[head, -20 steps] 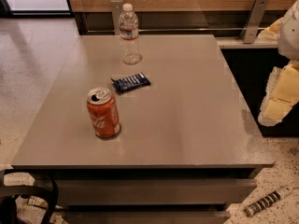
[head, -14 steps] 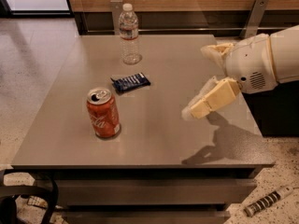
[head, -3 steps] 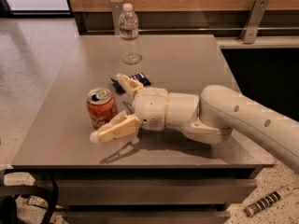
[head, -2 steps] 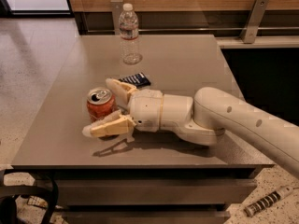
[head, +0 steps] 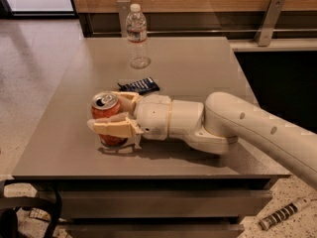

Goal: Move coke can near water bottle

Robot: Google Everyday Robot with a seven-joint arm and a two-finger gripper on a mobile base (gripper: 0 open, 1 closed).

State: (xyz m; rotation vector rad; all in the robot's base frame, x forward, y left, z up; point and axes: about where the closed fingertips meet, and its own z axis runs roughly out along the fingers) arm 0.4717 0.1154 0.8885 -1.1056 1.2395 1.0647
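Observation:
The coke can (head: 104, 102), red-orange with a silver top, stands upright on the grey table (head: 198, 63) at the front left. My gripper (head: 106, 114) reaches in from the right and has the can between its two cream fingers (head: 115, 127), one on the near side and one on the far side, both closing on it. The can rests on the table. The water bottle (head: 136, 36), clear with a white cap, stands upright at the table's far left, well beyond the can.
A flat dark blue snack wrapper (head: 140, 86) lies just behind the gripper, between the can and the bottle. My arm (head: 247, 128) crosses the table's right front. A low wall with metal brackets (head: 270, 14) runs behind the table. The floor lies to the left.
The gripper moved left across the table to the can, slid its fingers around it, and the fingers are narrowing towards the can. Can, bottle and wrapper have stayed in place.

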